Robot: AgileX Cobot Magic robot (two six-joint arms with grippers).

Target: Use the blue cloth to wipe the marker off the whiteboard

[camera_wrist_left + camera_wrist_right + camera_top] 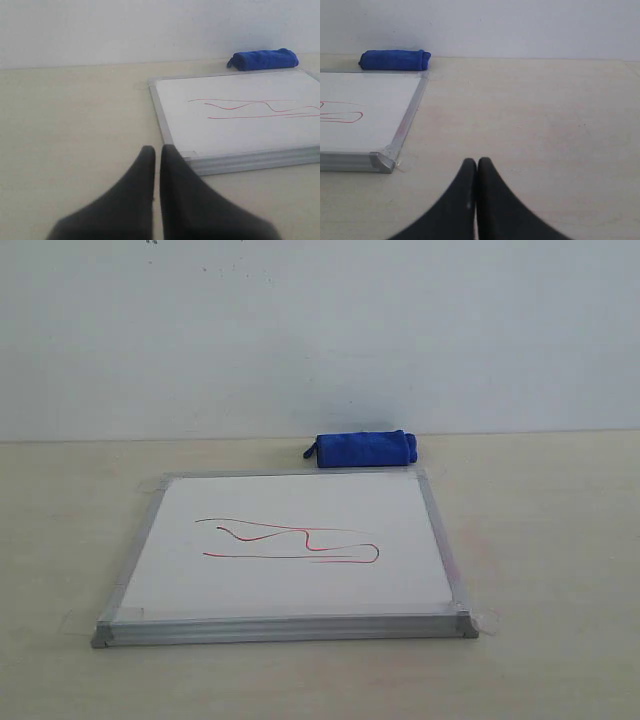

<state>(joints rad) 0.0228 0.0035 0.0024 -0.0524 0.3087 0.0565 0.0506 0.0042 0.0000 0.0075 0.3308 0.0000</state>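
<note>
The whiteboard [290,555] lies flat on the table, silver-framed, with clear tape at its corners. Red marker [290,540] squiggles loop across its middle. The blue cloth [364,449], a rolled bundle, rests on the table just past the board's far edge, toward the right. Neither gripper appears in the exterior view. My left gripper [158,149] is shut and empty, near the board's [240,115] near left corner; the marker [250,107] and cloth [264,59] lie beyond. My right gripper [477,161] is shut and empty, over bare table right of the board [365,115]; the cloth [395,59] is far off.
A pale wooden table [540,540] stretches around the board on all sides. A plain white wall [320,330] rises behind the table's far edge, just past the cloth.
</note>
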